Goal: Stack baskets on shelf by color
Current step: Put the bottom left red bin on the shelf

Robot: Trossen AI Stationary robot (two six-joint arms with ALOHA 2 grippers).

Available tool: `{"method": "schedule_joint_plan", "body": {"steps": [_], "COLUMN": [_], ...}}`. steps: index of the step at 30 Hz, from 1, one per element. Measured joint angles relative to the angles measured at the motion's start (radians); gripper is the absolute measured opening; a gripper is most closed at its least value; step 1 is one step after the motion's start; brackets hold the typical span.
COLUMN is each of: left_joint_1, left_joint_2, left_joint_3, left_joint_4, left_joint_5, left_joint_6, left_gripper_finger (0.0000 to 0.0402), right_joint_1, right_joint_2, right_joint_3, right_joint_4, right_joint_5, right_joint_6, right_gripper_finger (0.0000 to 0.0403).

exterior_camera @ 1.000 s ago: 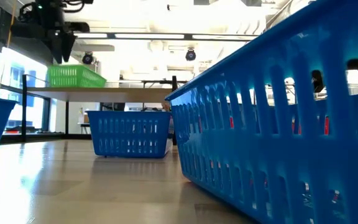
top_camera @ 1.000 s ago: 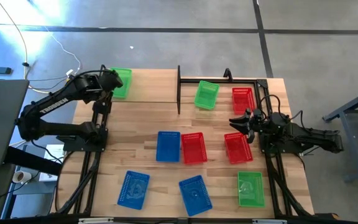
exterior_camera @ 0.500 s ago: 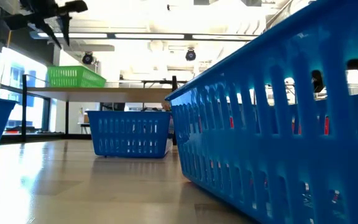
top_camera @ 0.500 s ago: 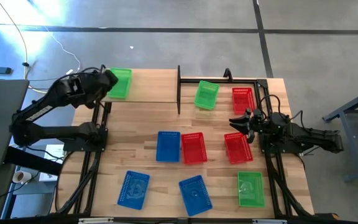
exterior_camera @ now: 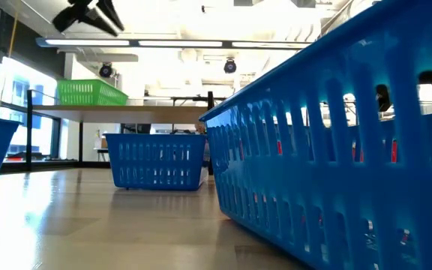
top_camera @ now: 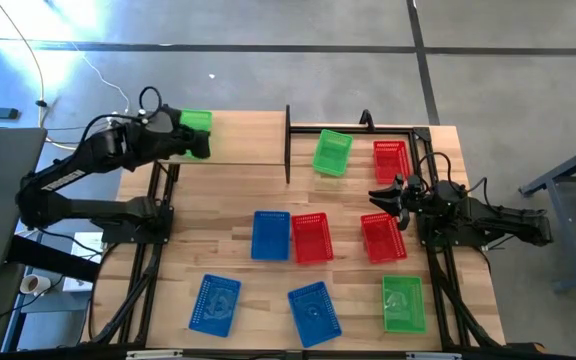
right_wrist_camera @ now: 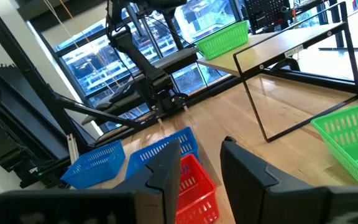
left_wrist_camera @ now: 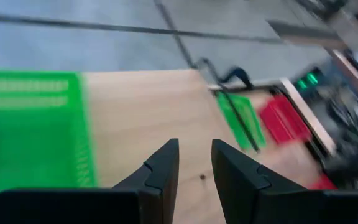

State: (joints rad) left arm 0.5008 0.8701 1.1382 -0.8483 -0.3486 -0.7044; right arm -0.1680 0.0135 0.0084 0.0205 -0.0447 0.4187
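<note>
A green basket stands on the far left end of the shelf, a light-wood board in a black frame. It shows too in the low view and the left wrist view. My left gripper hangs open above the shelf, just right of that basket, touching nothing; its fingers have a gap between them. My right gripper waits open over the table's right side, at the far end of a red basket, apart from it.
On the table lie a green and a red basket beyond the shelf's right post, blue and red side by side mid-table, and two blue and one green near the front edge.
My left gripper has risen from the green basket, where it pointed down, tipped partway toward level and swung toward the table's right over the shelf. The green basket has stayed on the shelf.
</note>
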Motion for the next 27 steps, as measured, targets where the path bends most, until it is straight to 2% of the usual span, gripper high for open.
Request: {"method": "schedule_joint_plan", "body": {"steps": [4, 9, 13, 15, 21, 27], "left_joint_1": [-0.034, -0.067, -0.078, -0.076, -0.076, -0.076], "left_joint_2": [0.012, 0.016, 0.016, 0.016, 0.015, 0.015], "left_joint_3": [0.000, 0.000, 0.000, 0.000, 0.000, 0.000], "left_joint_4": [0.045, 0.071, 0.073, 0.076, 0.096, 0.096], "left_joint_5": [0.073, 0.121, 0.122, 0.118, 0.105, 0.098], "left_joint_6": [0.118, 0.205, 0.242, 0.262, 0.308, 0.324], "left_gripper_finger": [0.0087, 0.0087, 0.0087, 0.0087, 0.0087, 0.0087], "right_joint_1": [0.000, 0.000, 0.000, 0.000, 0.000, -0.002], "right_joint_2": [0.000, 0.000, 0.000, 0.000, 0.000, 0.004], "right_joint_3": [0.000, 0.000, 0.000, 0.000, 0.009, 0.102], "right_joint_4": [0.007, 0.072, 0.179, 0.229, 0.362, 0.426], "right_joint_5": [0.000, 0.018, 0.122, 0.187, 0.281, 0.290], "right_joint_6": [0.066, 0.414, 0.554, 0.576, 0.570, 0.526], "right_gripper_finger": [0.0101, 0.0101, 0.0101, 0.0101, 0.0101, 0.0101]}}
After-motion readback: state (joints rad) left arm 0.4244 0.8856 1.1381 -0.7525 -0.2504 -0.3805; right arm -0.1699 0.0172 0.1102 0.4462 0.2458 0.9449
